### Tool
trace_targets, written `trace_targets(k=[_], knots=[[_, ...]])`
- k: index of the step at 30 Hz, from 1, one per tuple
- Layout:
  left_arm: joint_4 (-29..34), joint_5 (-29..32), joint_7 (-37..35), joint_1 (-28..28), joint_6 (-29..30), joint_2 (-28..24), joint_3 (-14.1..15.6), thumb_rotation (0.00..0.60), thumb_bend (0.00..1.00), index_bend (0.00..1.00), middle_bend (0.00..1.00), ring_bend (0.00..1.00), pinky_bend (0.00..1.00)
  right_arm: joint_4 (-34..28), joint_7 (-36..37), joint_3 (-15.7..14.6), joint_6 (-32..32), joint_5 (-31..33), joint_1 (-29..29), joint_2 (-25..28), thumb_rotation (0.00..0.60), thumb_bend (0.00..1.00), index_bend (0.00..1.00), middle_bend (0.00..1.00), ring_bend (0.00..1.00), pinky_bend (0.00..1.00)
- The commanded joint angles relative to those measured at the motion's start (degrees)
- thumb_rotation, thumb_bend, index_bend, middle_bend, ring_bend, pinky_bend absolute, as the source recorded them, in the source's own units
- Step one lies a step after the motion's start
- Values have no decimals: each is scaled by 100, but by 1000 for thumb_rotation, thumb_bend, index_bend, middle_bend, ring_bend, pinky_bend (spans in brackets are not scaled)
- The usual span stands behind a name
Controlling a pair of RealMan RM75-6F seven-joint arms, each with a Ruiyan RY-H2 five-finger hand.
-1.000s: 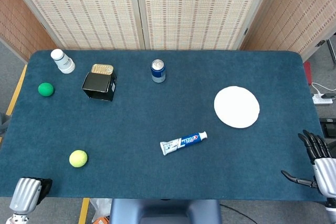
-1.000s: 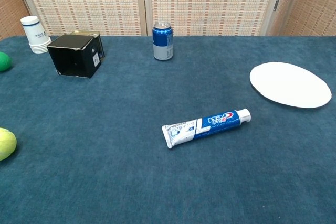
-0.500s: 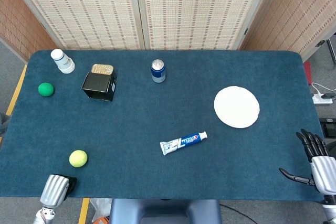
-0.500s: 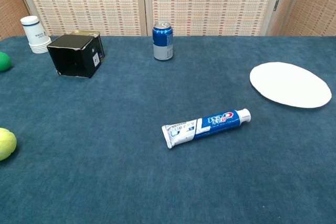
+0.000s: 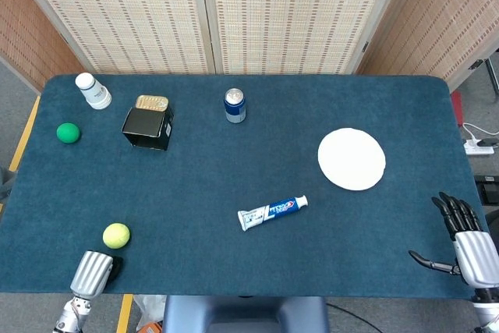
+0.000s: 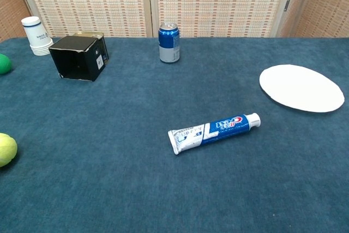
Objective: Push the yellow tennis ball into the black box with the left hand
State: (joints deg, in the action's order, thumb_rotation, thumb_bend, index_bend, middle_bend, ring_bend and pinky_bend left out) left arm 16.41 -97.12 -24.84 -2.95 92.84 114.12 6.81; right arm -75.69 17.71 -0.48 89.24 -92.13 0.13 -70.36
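Note:
The yellow tennis ball (image 5: 116,235) lies near the table's front left; the chest view shows the ball (image 6: 5,149) at its left edge. Far behind it stands the black box (image 5: 147,127), its open side facing the front, as the box (image 6: 79,57) shows in the chest view. My left hand (image 5: 93,272) hangs at the front edge, just below and left of the ball and apart from it. Only its silver back and a dark bit of finger show. My right hand (image 5: 461,242) is over the front right corner, fingers spread, holding nothing.
A green ball (image 5: 68,132) and a white cup stack (image 5: 93,90) sit left of the box, with a gold tin (image 5: 151,102) behind it. A blue can (image 5: 235,105), a toothpaste tube (image 5: 272,211) and a white plate (image 5: 352,159) lie further right.
My left hand has slid right along the front edge, ending close under the yellow ball. The right hand has edged slightly left. No object has moved.

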Motion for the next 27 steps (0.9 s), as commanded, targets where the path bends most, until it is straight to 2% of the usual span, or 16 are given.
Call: trace_targets(k=[1, 8, 18, 27], knots=[[-14, 24, -19, -63, -45, 25, -18, 600, 659, 1000, 1000, 1000, 1000, 0, 90, -23, -13, -29, 12, 29, 413, 0, 0, 0, 0, 0], [-16, 54, 163, -246, -166, 96, -46, 600, 658, 1000, 1000, 1000, 1000, 33, 137, -43, 15, -61, 8, 31, 413, 0, 0, 0, 0, 0], [25, 359, 506, -817, -789, 253, -374, 600, 657, 1000, 1000, 1000, 1000, 105, 308, -88, 32, -131, 27, 72, 413, 0, 0, 0, 0, 0], [274, 497, 756, -1213, -1103, 345, -530, 600, 664, 1000, 1000, 1000, 1000, 117, 352, -74, 6, -92, 43, 83, 413, 0, 0, 0, 0, 0]])
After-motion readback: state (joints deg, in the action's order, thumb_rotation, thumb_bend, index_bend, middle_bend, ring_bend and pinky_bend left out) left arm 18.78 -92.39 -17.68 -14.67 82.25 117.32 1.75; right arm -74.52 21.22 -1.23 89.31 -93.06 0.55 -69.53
